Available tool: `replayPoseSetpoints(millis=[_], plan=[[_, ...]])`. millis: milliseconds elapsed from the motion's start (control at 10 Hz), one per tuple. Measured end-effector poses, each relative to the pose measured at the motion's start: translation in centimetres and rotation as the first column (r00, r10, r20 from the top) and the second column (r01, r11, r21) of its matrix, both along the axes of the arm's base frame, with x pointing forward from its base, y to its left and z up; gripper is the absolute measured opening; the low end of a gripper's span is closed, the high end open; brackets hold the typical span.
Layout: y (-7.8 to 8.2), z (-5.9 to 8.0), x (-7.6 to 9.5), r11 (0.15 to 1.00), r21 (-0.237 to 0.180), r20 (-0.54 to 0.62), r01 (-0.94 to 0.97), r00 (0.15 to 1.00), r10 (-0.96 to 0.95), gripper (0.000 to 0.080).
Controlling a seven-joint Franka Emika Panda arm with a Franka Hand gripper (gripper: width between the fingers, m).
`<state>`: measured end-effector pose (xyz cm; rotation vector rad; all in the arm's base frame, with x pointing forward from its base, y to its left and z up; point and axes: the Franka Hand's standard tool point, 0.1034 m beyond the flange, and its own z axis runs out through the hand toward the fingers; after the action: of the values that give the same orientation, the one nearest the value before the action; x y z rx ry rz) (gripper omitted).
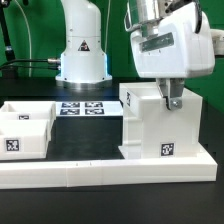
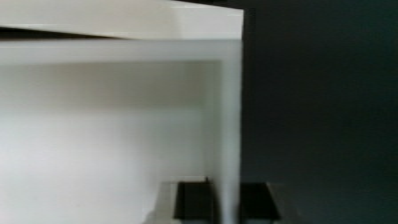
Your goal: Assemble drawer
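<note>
The drawer housing (image 1: 155, 128), a tall white cube with small tags, stands on the black table against the low border wall. My gripper (image 1: 172, 101) comes down from above onto its upper wall at the exterior view's right. In the wrist view the gripper (image 2: 226, 203) has one dark finger (image 2: 191, 202) on each side of the thin white housing wall (image 2: 228, 110), and the jaws are shut on it. Two smaller white trays (image 1: 24, 128) with tags sit side by side at the exterior view's left, apart from the housing.
A low white L-shaped border wall (image 1: 100, 172) runs along the front and the exterior view's right. The marker board (image 1: 88, 108) lies flat behind, between the trays and the housing. The robot base (image 1: 82, 55) stands at the back.
</note>
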<state>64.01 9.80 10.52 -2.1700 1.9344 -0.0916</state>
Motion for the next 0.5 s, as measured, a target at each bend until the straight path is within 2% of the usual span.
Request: replayPoseSetpoints(millis=[200, 300, 400, 500], plan=[[0.00, -0.01, 0.00, 1.000, 0.000, 0.000, -0.001, 1.000, 0.001, 0.0054], [0.03, -0.07, -0.04, 1.000, -0.001, -0.001, -0.005, 1.000, 0.005, 0.0144], [0.05, -0.09, -0.07, 1.000, -0.002, -0.001, -0.007, 1.000, 0.007, 0.0144], [0.07, -0.10, -0.08, 1.000, -0.002, -0.001, -0.010, 1.000, 0.010, 0.0324]])
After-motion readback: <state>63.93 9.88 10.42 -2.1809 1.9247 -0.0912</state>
